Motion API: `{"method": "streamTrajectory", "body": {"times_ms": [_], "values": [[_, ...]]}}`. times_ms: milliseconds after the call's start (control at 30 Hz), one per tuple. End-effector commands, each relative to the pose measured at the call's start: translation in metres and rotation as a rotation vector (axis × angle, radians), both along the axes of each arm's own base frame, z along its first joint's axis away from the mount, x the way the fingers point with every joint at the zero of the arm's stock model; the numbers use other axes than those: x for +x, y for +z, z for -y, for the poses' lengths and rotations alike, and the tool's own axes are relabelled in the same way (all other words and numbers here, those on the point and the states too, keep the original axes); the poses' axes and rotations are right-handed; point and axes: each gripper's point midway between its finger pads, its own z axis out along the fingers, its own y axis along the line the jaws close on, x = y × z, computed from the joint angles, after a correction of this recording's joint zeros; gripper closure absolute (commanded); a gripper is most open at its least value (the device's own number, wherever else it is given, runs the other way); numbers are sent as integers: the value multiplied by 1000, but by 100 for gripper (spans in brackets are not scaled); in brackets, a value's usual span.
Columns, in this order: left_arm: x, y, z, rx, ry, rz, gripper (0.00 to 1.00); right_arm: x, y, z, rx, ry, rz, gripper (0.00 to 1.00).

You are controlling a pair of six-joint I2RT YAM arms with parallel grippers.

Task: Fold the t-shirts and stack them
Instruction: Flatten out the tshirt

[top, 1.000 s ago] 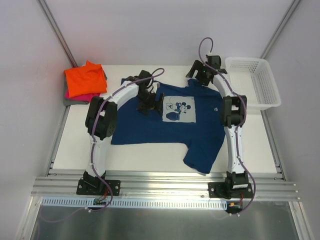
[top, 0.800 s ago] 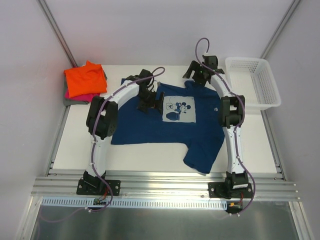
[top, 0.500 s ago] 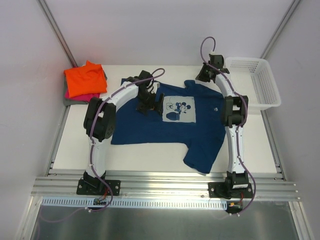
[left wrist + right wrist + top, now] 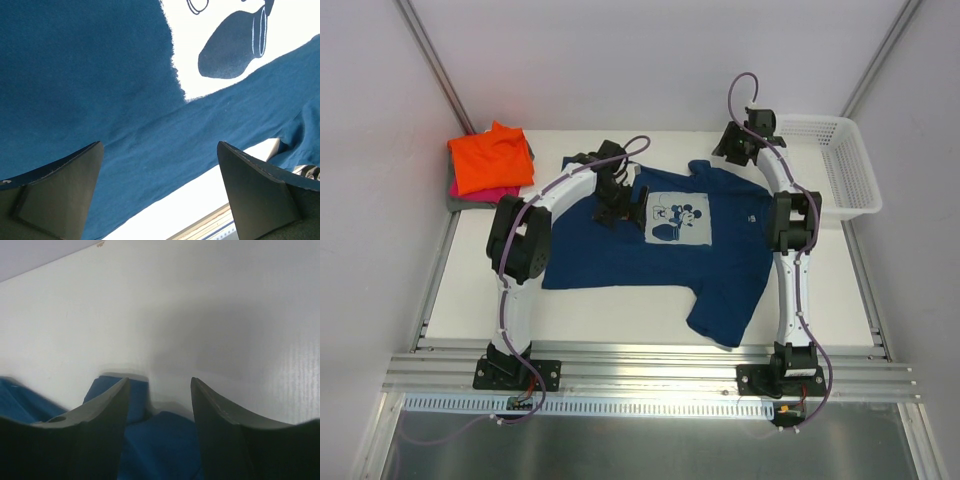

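Left gripper (image 4: pixel 160 145) of mine hangs spread wide over the navy t-shirt (image 4: pixel 75 75). My right gripper (image 4: pixel 159 380) is half-spread at its far edge, pinching nothing.

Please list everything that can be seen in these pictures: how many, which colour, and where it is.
navy blue cloth t-shirt with a pale square cartoon print: 1, navy, spread flat in the middle of the table.
folded bright orange t-shirt: 1, orange, top of the pile at the far left.
folded pink t-shirt: 1, pink, under the orange one.
folded grey t-shirt: 1, grey, bottom of that pile.
white plastic lattice basket: 1, white, far right.
flat white table: 1, white, under everything.
left gripper: 1, black, open over the navy shirt, beside the print.
right gripper: 1, black, fingers apart at the navy shirt's far edge.
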Motion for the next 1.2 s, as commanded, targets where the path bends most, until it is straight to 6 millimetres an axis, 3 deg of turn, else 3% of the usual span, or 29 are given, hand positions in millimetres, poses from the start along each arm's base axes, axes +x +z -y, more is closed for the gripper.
{"method": "streamTrajectory", "body": {"times_ms": [0,333,400,567,833,933,967,1033,1167], "values": [[1,22,5,-14,-15,49,1,-5,18,-23,49,53,14,44],[1,32,5,-23,-14,66,1,-21,-4,-55,92,95,-66,49],[4,34,5,-22,-14,79,1,-30,-13,-58,108,84,-114,56],[6,41,5,-21,-14,104,1,-41,-22,-61,117,75,-165,62],[5,44,3,-17,-14,110,1,-28,-13,-51,93,53,-116,57],[6,45,2,-15,-17,118,1,-31,-15,-53,92,59,-126,74],[7,45,2,-10,-16,122,1,-32,-15,-53,89,64,-127,86],[9,47,1,-6,-15,132,1,-33,-15,-53,82,56,-131,98],[9,49,0,-2,-16,140,1,-28,-11,-46,59,40,-114,99]]}}
